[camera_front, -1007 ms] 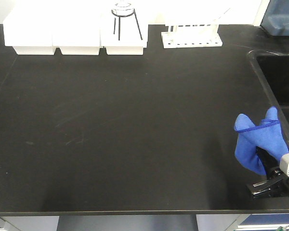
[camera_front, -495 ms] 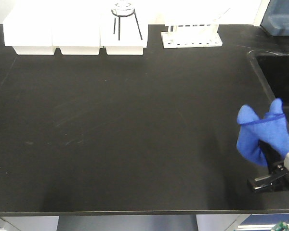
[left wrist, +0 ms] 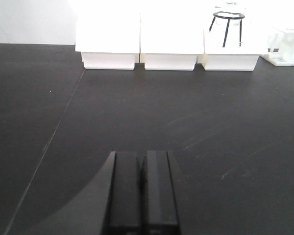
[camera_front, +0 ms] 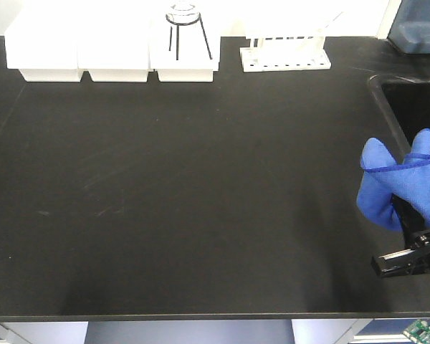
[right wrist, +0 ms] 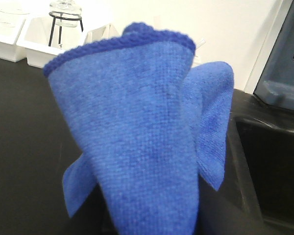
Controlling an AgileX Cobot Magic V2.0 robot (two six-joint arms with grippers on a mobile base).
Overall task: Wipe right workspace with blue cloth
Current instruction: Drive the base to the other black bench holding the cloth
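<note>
My right gripper (camera_front: 408, 221) is shut on the blue cloth (camera_front: 398, 188) and holds it bunched and upright above the counter's right front part, next to the sink. In the right wrist view the blue cloth (right wrist: 142, 142) fills the frame and hides the fingers. My left gripper (left wrist: 142, 157) is shut and empty, low over the black counter, and points at the white bins. It does not show in the front view. The right workspace, with its socket box, is in view. The black countertop (camera_front: 201, 179) seen here carries bins, a tube rack and a sink.
Three white bins (camera_front: 79, 50) stand along the back edge, one with a glass flask on a black tripod (camera_front: 184, 29). A white tube rack (camera_front: 285, 54) is at the back right. The sink (camera_front: 416, 107) opens at the right edge. A grey-blue device (camera_front: 419, 25) stands behind it.
My right gripper has lifted the blue cloth a little. Nothing on the counter has moved.
</note>
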